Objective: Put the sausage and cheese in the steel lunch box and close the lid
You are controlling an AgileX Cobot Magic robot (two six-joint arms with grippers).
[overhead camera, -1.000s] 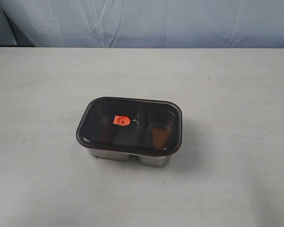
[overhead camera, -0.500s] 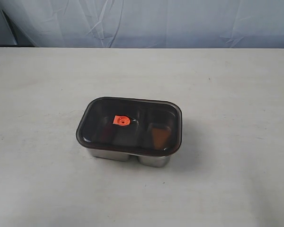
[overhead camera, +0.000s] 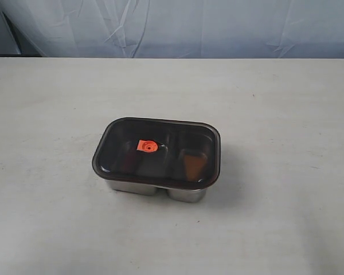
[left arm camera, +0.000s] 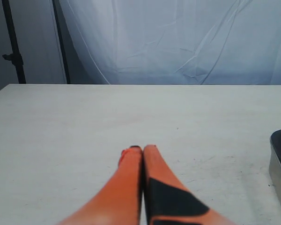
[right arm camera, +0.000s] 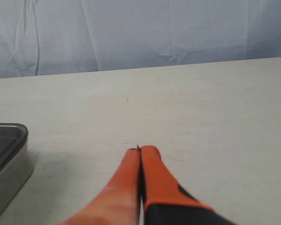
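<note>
The left gripper (left arm camera: 143, 149) has its two orange fingers pressed together with no gap, and it holds nothing; it hangs over bare table, apart from the steel lunch box (overhead camera: 139, 187), of which only one corner shows at the edge of the left wrist view. The right gripper (right arm camera: 139, 150) is closed in the same way, also with nothing between its fingers, and it too is apart from the box. Neither gripper appears in the exterior view. The lid (overhead camera: 123, 157) sits flat on the box and covers its whole rim, with the orange valve tab (overhead camera: 147, 146) on top, over the compartment on the left side of the box. Through the dark plastic an orange-brown shape, the cheese (overhead camera: 193, 163), lies in the compartment on the right side. The compartment under the tab is too dark to make out the sausage. The box stands alone near the middle of the white table (overhead camera: 275, 103), with free surface on all sides of it, and the table's far edge, before the pale cloth (overhead camera: 218, 28), is well away from the box.
</note>
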